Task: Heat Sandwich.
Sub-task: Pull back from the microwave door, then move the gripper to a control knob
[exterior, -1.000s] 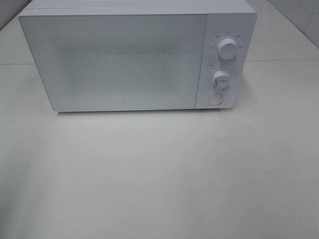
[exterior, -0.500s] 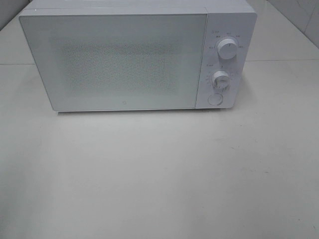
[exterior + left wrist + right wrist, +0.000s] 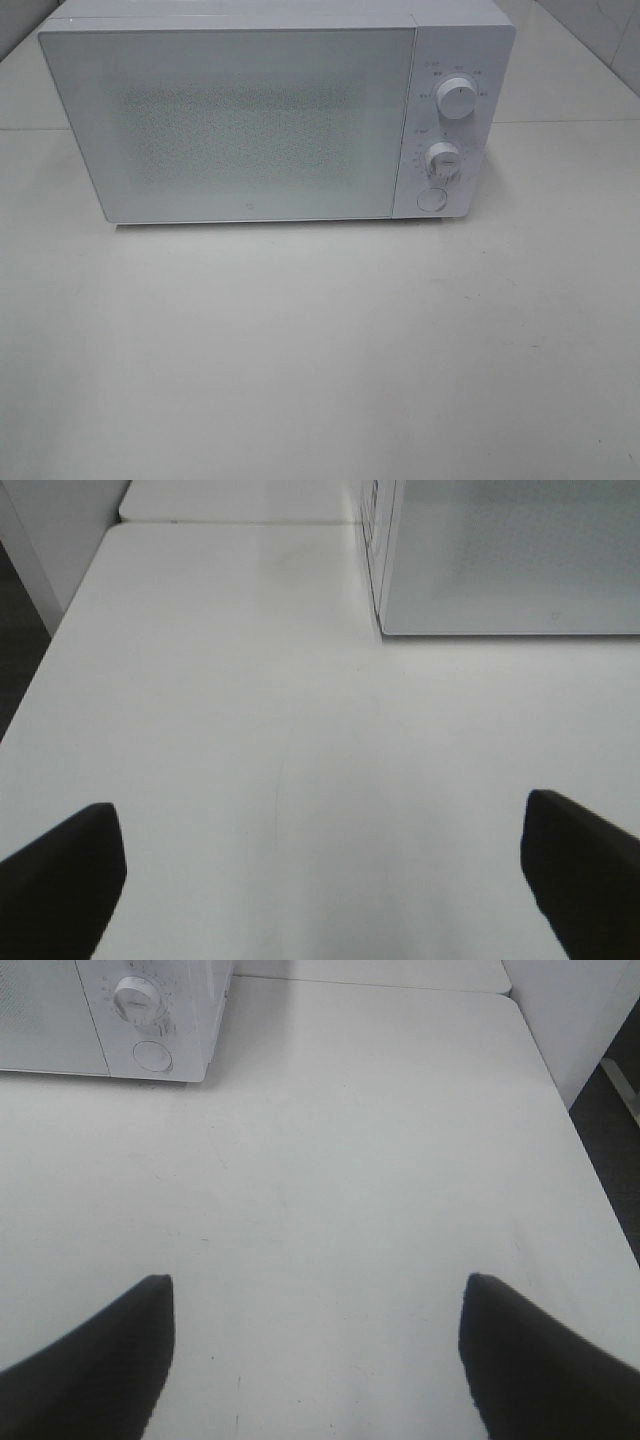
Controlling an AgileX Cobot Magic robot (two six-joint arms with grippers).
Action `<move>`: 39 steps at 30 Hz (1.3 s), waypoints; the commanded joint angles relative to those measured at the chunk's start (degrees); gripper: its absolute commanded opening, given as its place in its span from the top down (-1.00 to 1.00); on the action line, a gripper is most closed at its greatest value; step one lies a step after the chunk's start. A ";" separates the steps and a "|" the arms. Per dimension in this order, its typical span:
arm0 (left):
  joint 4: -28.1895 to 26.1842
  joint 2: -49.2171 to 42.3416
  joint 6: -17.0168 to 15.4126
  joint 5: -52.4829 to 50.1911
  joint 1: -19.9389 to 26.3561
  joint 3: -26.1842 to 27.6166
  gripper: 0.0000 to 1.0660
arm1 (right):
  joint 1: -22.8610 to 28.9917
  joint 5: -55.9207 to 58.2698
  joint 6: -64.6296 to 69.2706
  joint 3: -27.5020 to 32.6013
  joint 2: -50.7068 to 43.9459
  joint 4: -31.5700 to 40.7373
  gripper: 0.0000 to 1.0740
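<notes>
Well, the white microwave [image 3: 260, 120] fills the upper half of the high view, its door shut, standing on a pale table [image 3: 320, 360]. The left gripper [image 3: 320, 815] hangs over the tabletop with its jaws spread fully. The right gripper [image 3: 317, 1285] is wide apart too. Neither holds anything. The sandwich shows in no view, so I cannot tell where it is.

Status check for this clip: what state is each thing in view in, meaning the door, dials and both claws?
microwave door: shut, flush with the control panel.
upper dial: setting too small to read.
lower dial: setting too small to read.
left claw: open, holding nothing.
right claw: open, holding nothing.
sandwich: not in any view.
</notes>
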State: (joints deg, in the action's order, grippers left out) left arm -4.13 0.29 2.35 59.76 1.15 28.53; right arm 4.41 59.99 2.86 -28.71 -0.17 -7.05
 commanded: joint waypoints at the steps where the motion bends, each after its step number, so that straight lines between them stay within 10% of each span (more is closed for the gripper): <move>1: -0.06 -2.06 0.11 -0.46 0.17 -0.11 -0.95 | -0.46 -0.52 0.17 -0.11 -1.49 0.06 -0.42; 39: -0.06 -2.18 0.06 -0.46 0.17 -0.11 -0.95 | -0.46 -0.52 0.17 -0.11 -1.43 0.06 -0.42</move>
State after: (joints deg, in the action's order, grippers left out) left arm -4.13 -0.17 2.35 59.76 1.15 28.53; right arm 4.41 59.99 2.86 -28.71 -0.17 -7.05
